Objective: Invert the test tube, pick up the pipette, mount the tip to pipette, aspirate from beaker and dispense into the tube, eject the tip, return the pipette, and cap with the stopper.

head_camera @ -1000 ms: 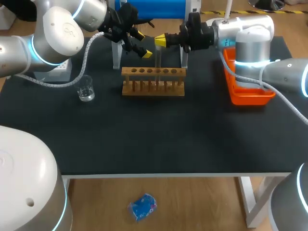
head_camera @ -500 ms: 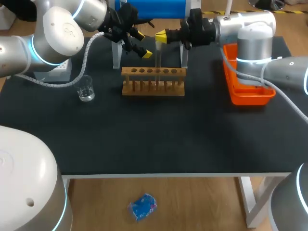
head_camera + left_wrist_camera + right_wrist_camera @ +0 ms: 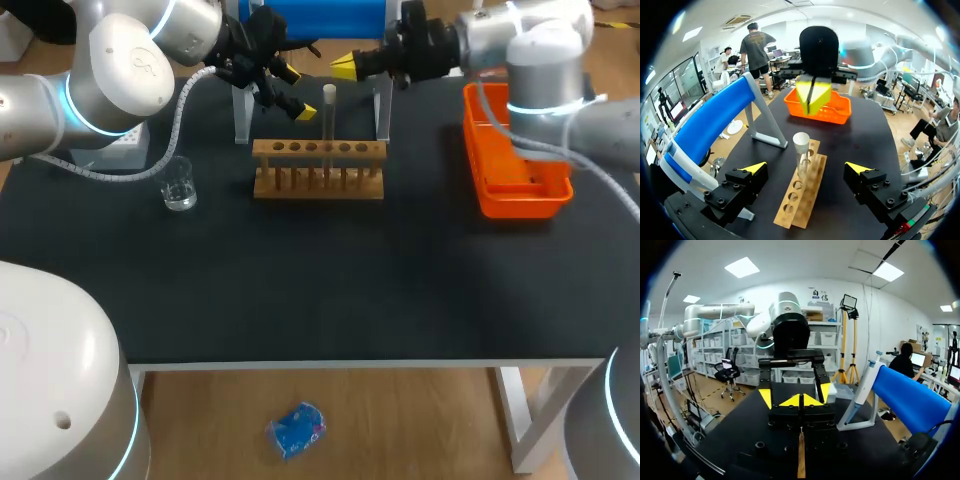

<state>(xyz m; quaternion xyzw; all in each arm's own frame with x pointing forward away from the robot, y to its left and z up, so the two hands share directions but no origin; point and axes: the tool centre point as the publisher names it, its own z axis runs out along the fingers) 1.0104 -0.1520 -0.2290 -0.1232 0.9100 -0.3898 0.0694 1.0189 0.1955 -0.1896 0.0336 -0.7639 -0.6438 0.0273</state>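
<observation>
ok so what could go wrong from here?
1. The test tube stands tall in the wooden rack, with the open left gripper close beside it; a sideways swing could knock it over.
2. The shut right gripper sits near the left one; crossing paths risk a clash.
3. The left arm's hose hangs near the beaker and might snag it.

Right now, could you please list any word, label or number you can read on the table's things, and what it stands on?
None can be read. The test tube, wooden rack, beaker, orange tray and blue stand show no legible print or marks in any view.
</observation>
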